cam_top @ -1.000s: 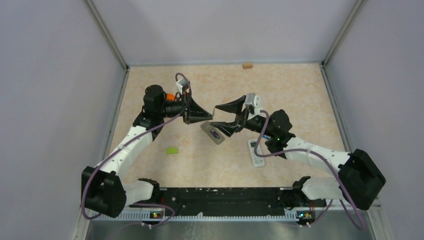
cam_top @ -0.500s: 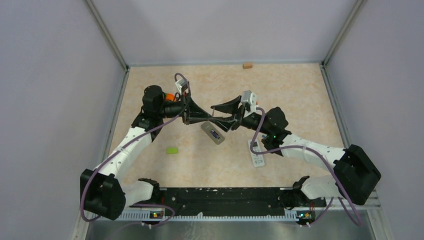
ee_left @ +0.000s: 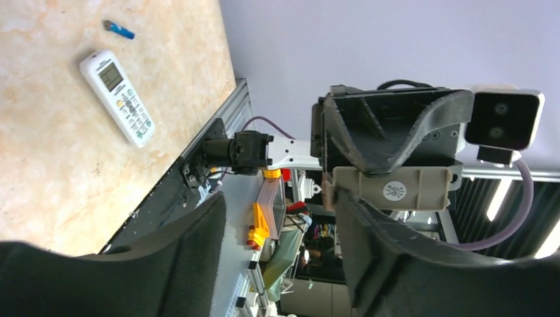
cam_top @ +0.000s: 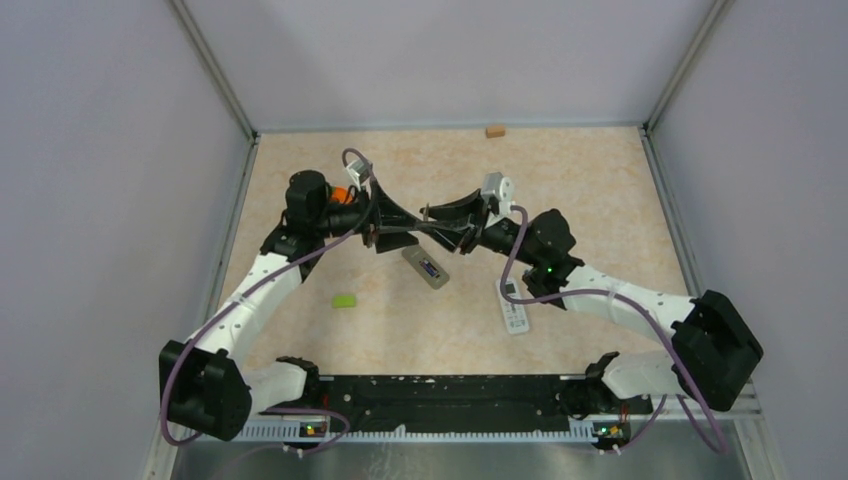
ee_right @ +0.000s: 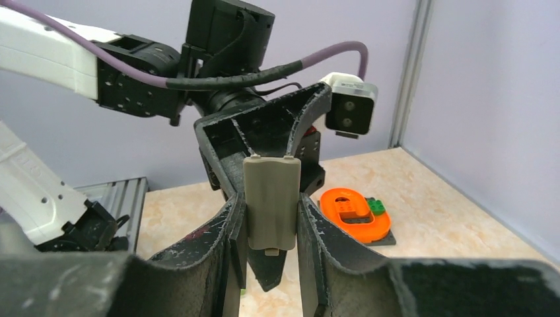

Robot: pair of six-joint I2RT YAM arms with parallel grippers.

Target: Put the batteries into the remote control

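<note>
Above the table's middle my two grippers meet tip to tip. A flat grey battery cover (ee_right: pixel 272 201) stands upright between the fingers of my right gripper (ee_right: pixel 271 212), which is shut on it. My left gripper (ee_left: pixel 277 211) is open, and the cover (ee_left: pixel 395 188) sits just past its right fingertip. Below them a grey remote control (cam_top: pixel 426 267) lies on the table with its compartment uncovered and a dark bluish spot inside. In the left wrist view a small blue battery (ee_left: pixel 119 29) lies beyond a white remote (ee_left: pixel 117 97).
The white remote (cam_top: pixel 513 306) lies at the right of centre. A green piece (cam_top: pixel 344 300) is on the left. An orange part on a dark base (ee_right: pixel 354 212) sits by the left arm's wrist. A tan block (cam_top: pixel 494 130) rests at the back wall.
My left gripper has opened and let go of the cover. My right gripper has hardly moved and its jaws have closed on the cover.
</note>
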